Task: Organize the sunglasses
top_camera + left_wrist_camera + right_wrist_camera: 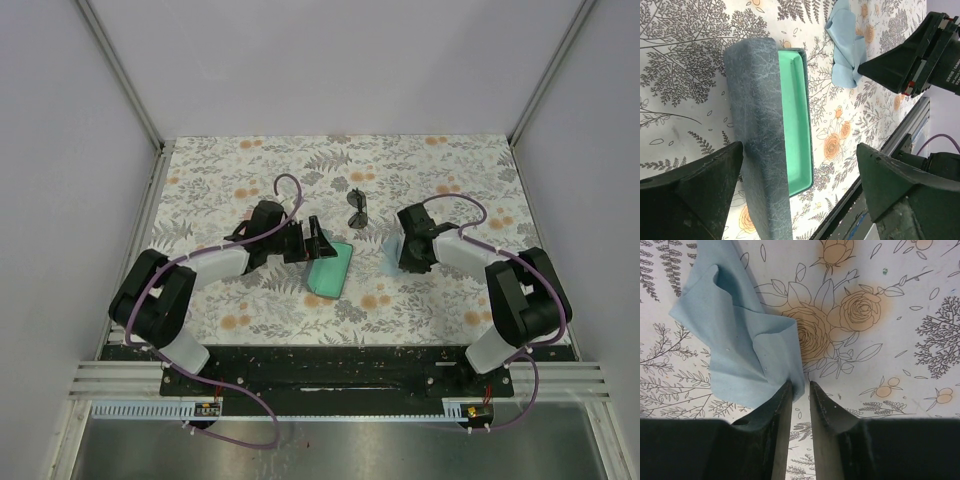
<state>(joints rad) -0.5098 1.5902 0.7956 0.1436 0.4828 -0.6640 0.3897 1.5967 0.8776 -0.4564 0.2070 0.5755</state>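
Observation:
The dark thin-framed sunglasses lie folded on the floral table between the two arms, towards the far side. The white-framed pair is out of view. My left gripper is open wide and empty, its fingers straddling an open oblong case with a grey-blue lid and a green inside. My right gripper points down at the table with its jaws a narrow gap apart. A crumpled light blue cloth touches its left fingertip, and nothing shows in the gap.
The same cloth shows in the left wrist view, lying right of the case under the right gripper. The table's near edge with a metal rail is close in front of the case. White walls enclose the table.

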